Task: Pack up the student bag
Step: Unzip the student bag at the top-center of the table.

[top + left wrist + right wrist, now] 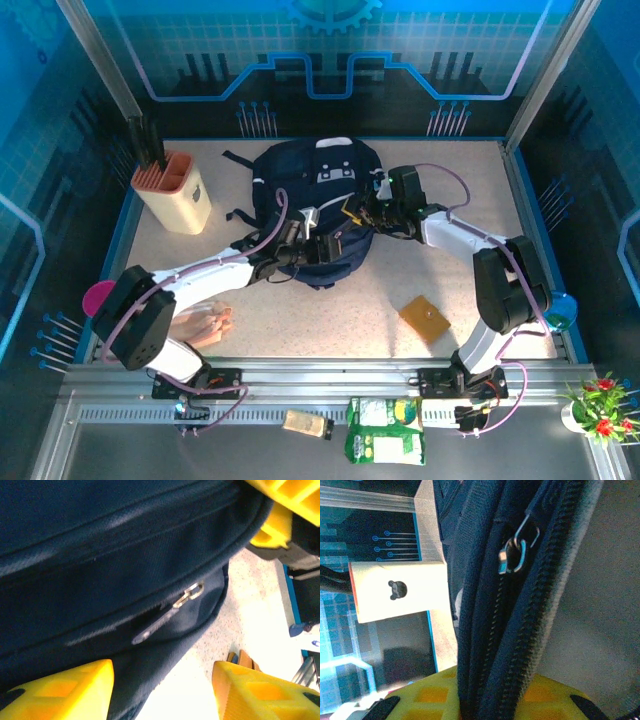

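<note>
Pinch of right end effector on zippered edge of student bag; left end effector half-open, empty, beside zip pull.

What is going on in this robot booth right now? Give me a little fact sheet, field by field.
Main item: the student bag, dark navy, lying mid-table
Left arm: left gripper open, fingers apart at the bag's lower edge, near a zipper pull
Right arm: right gripper shut on the bag's zippered edge
Also on table: cream pen holder, far left; flat yellow-brown square, near right
Stage: both grippers at the bag; neither carries an item to pack
</note>
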You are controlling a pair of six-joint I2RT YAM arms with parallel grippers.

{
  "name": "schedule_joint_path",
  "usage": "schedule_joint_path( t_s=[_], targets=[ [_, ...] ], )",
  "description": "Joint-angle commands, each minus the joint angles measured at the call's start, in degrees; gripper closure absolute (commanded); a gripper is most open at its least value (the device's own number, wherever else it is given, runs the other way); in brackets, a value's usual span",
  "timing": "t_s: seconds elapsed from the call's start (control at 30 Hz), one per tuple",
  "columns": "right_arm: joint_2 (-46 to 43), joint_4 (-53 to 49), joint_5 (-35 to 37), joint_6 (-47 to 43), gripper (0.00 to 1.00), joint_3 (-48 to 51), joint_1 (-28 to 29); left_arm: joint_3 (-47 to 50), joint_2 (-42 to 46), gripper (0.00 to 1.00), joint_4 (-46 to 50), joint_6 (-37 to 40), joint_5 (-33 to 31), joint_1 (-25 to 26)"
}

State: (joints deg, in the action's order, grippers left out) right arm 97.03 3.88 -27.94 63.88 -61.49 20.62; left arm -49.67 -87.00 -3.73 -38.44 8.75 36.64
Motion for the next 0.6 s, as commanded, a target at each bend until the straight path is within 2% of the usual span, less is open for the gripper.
schedule_joint_path(
  t_s=[0.0,0.23,0.57],
  targets=[
    [-2.9,6.4,-4.6,3.1,0.8,0.8,1.3,-0.3,-1.7,0.46,-5.5,-2.8,-3.1,0.6],
    [-3.0,8.1,-5.4,4.8,0.8,1.7,1.3,-0.5,-3.5,0.45,-9.2,-2.8,-3.5,0.8],
    [-2.8,7.8,-5.0,4.3,0.8,1.8,1.1,2.1,-0.8,0.65,-13.3,-1.1,-4.1,1.0]
  ],
)
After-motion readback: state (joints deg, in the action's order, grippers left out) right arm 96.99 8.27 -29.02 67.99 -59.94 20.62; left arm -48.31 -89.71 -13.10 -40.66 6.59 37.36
